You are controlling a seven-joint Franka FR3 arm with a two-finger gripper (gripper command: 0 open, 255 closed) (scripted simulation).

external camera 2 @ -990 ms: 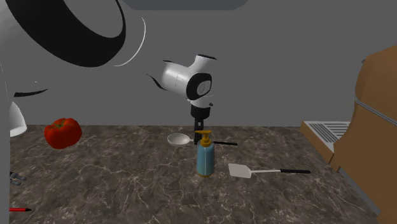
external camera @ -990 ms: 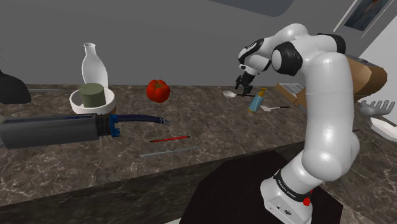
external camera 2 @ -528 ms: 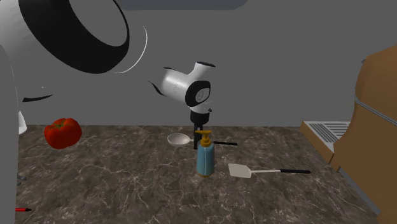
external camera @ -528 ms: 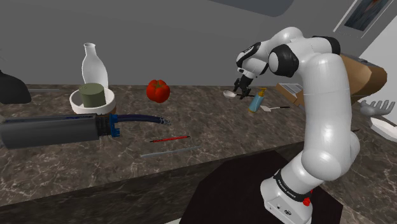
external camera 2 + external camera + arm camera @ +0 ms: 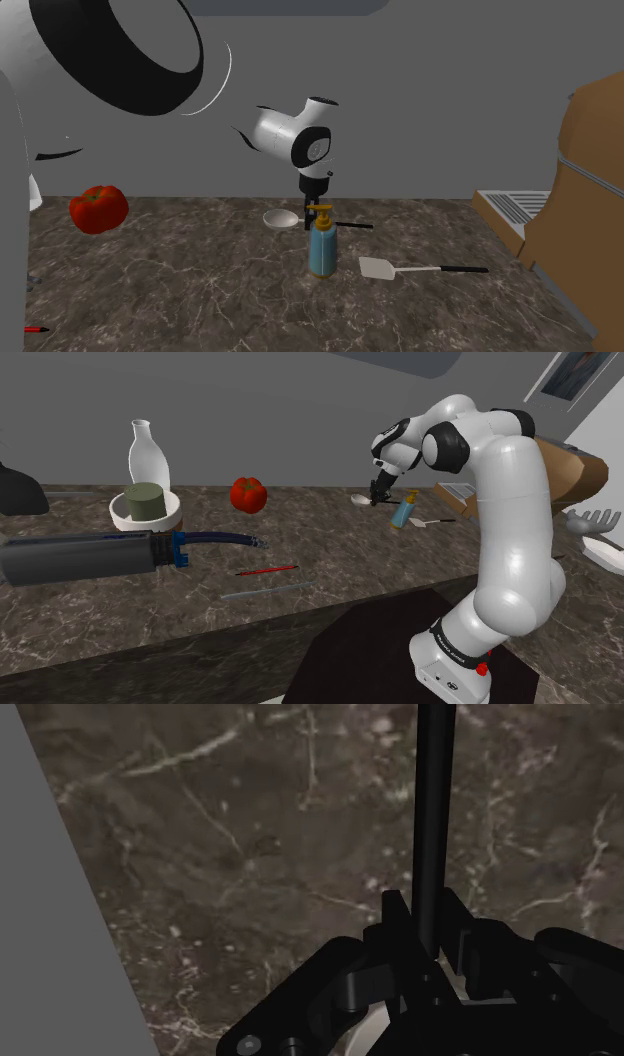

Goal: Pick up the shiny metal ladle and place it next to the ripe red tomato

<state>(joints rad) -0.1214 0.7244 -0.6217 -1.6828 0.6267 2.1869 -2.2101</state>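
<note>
Tool (image 5: pixel 425 904): down at the tabletop (image 5: pixel 200 290), right on the ladle (image 5: pixel 290 219). In the wrist view its fingers (image 5: pixel 395 916) sit tight on either side of the thin black handle, so I read it as pinching the ladle, not spread.

Ladle: lying flat on the dark marbled tabletop, not lifted yet. In the second exterior view the pale bowl points to 9 o'clock and the handle runs out to 3 o'clock. The grip looks close to the bowl end.

Tomato (image 5: pixel 98 208): over at 9 o'clock from the ladle, well apart, with bare tabletop between them.

Blue pump bottle (image 5: pixel 322 245): upright, just beside the tool at roughly 6 o'clock in the second exterior view. This is the one I'm worried about.

Spatula (image 5: pixel 380 267): flat at about 4 o'clock from the bottle, probably off my route.

Risk 1: swinging toward the tomato before I've got height. The long free handle could sweep round and tip the bottle.

Risk 2: the handle is skinny and round-ish. With the hold this near one end, the ladle could pivot or slide between the fingers on the lift.

Risk 3: setting down too close to the tomato. It looks like it would roll if the bowl nudges it.
</note>
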